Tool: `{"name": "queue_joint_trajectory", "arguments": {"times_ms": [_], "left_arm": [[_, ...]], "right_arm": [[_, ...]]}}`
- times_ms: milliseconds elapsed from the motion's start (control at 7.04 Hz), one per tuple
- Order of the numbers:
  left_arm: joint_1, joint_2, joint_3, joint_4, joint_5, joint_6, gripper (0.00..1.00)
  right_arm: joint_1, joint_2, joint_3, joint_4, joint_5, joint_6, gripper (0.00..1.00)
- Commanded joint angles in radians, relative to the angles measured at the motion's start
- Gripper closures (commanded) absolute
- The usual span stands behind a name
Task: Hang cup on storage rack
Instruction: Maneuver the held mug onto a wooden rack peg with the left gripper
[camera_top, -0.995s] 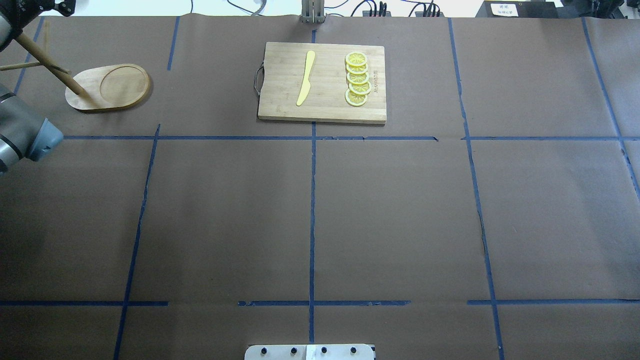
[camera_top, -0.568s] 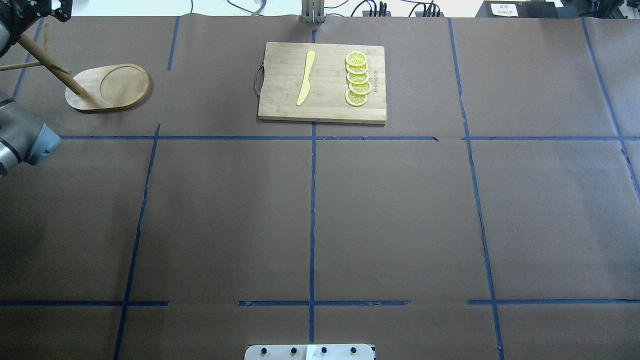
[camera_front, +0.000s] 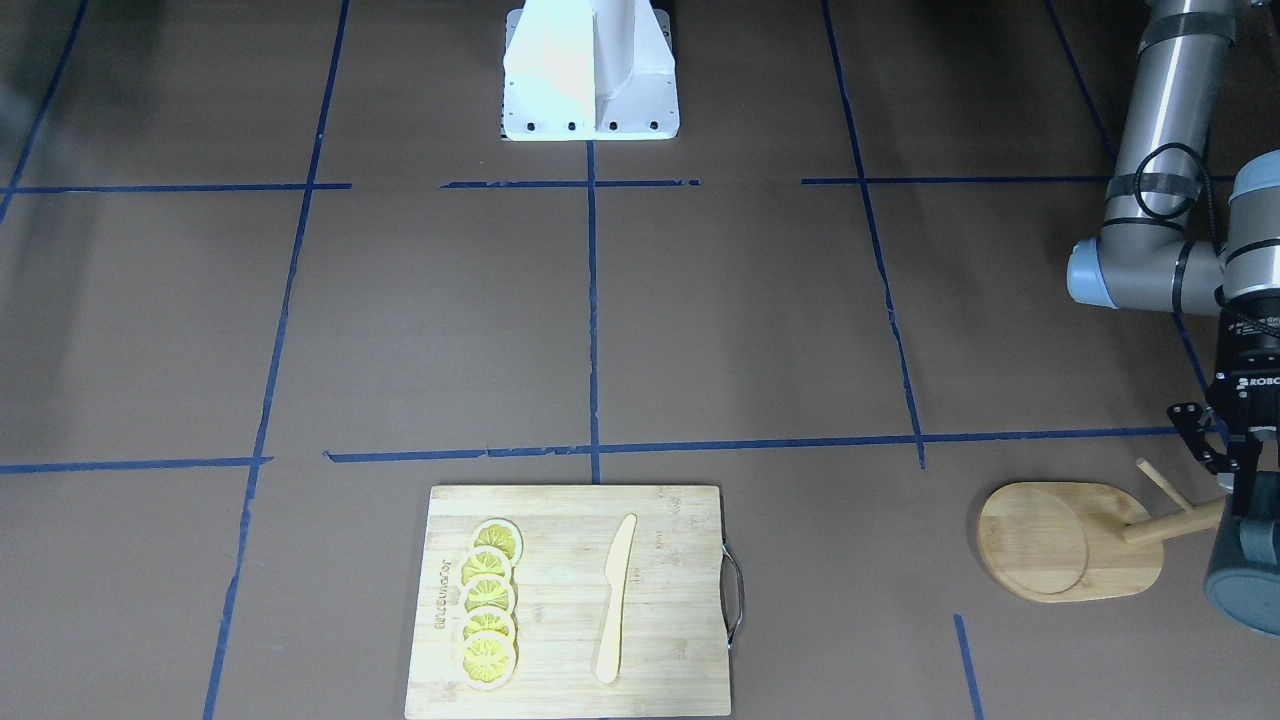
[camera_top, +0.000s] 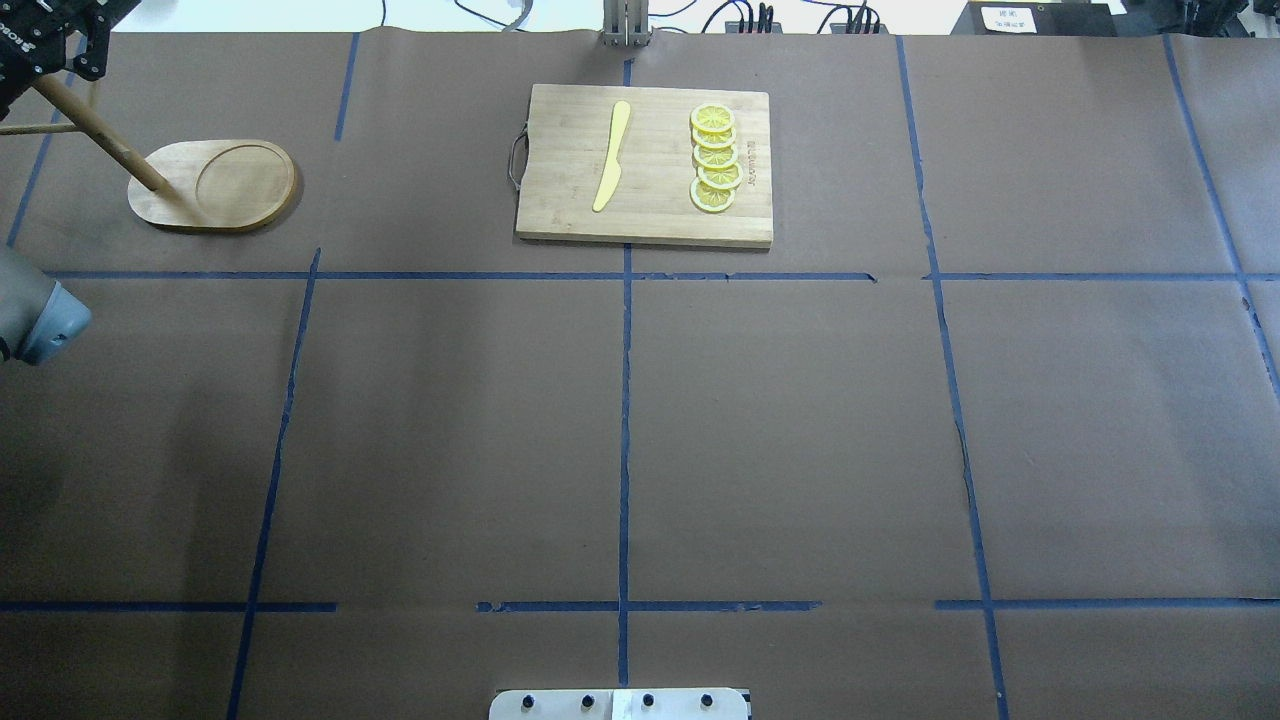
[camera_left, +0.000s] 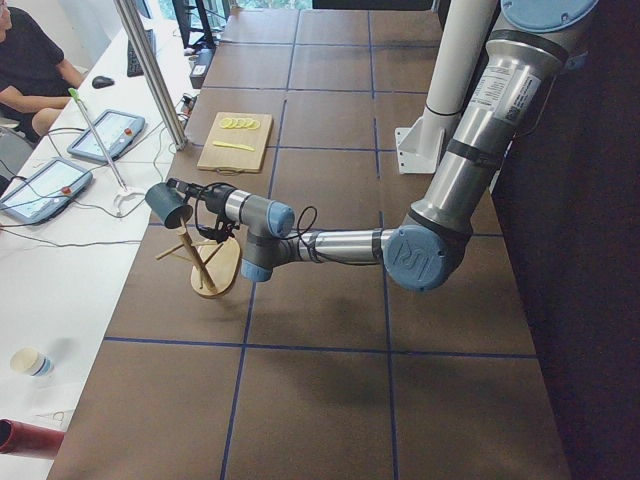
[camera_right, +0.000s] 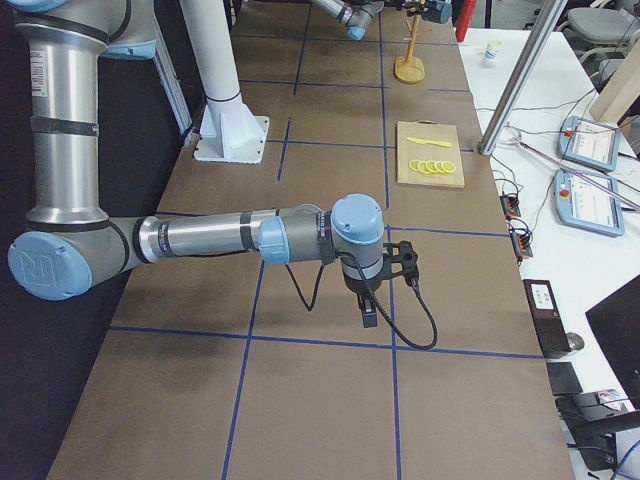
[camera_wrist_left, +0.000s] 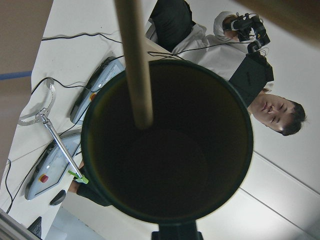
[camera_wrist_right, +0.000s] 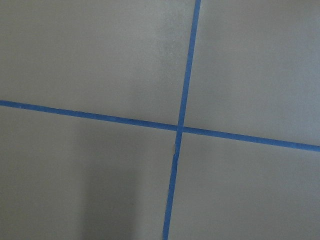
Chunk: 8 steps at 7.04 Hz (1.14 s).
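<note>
**Blue-grey cup (camera_left: 168, 203) aloft at the bamboo mug tree (camera_left: 213, 266)**

The cup is off the table, just above the mug tree's top, clamped in the left gripper (camera_left: 190, 203), whose fingers are closed on it. From the left wrist, a rounded bamboo rod (camera_wrist_left: 135, 65) of the tree (pole or peg, hard to say) crosses the cup's dark mouth. The tree stands near the table's far-left corner. At the far edge, mid-table, a wooden cutting board (camera_top: 560, 215) carries a yellow knife (camera_top: 612, 155) and five lemon slices (camera_top: 715, 160). The right gripper (camera_right: 366, 298) hangs low over crossed blue tape (camera_wrist_right: 180, 125); how far it is open cannot be told.
</note>
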Motion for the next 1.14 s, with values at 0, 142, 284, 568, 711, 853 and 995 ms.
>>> {"name": "queue_joint_trajectory", "arguments": {"times_ms": [0,142,284,568,711,853,995], "left_arm": [[0.003,0.006,0.0,-0.009,0.001,-0.036,0.99],[0.003,0.018,-0.004,-0.012,0.001,-0.038,0.99],[0.003,0.028,-0.009,-0.017,0.001,-0.049,0.98],[0.012,0.083,-0.078,-0.018,0.0,-0.05,0.98],[0.021,0.101,-0.092,-0.018,0.0,-0.05,0.98],[0.033,0.112,-0.095,-0.023,0.0,-0.05,0.98],[0.047,0.117,-0.09,-0.023,0.0,-0.044,0.98]], "right_arm": [[0.0,0.0,0.0,0.0,-0.001,0.001,0.0],[0.0,0.0,-0.001,0.0,-0.001,-0.001,0.0],[0.0,0.0,-0.001,0.0,-0.001,0.001,0.0],[0.0,-0.002,-0.001,0.0,-0.001,0.001,0.0],[0.0,-0.002,-0.001,-0.002,-0.001,0.001,0.0],[0.0,-0.002,-0.001,-0.002,-0.001,0.001,0.0],[0.0,0.0,-0.001,0.0,-0.002,0.001,0.0]]}}
